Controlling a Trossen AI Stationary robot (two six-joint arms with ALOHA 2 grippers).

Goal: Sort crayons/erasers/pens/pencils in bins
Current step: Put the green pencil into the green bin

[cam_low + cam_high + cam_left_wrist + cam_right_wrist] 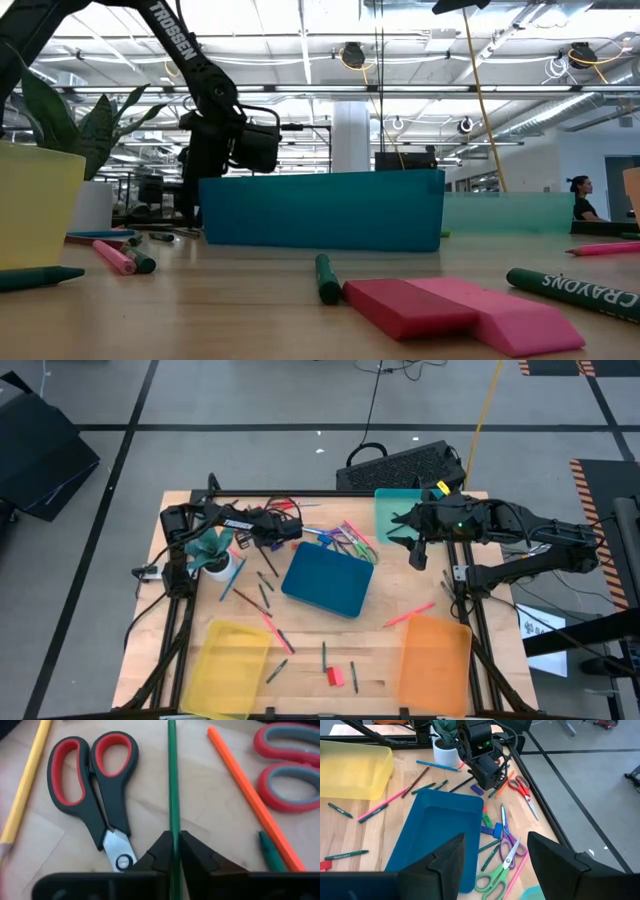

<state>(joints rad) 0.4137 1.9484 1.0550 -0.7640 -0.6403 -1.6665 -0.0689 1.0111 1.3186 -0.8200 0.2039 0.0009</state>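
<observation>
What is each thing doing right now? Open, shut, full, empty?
Left pincer: shut on green pencil.
Right pincer: open, holding nothing, above the table.
Black-and-red scissors: closed, lying flat.
Dark blue bin: empty.
Yellow bin: looks empty.
Orange bin: looks empty.
Red eraser: lying loose on the table, touching the pink eraser.

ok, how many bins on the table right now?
4. Yellow bin at the high view's lower left, orange bin at lower right, dark blue bin skewed in the middle, teal bin at upper right. None looks hidden.
</observation>
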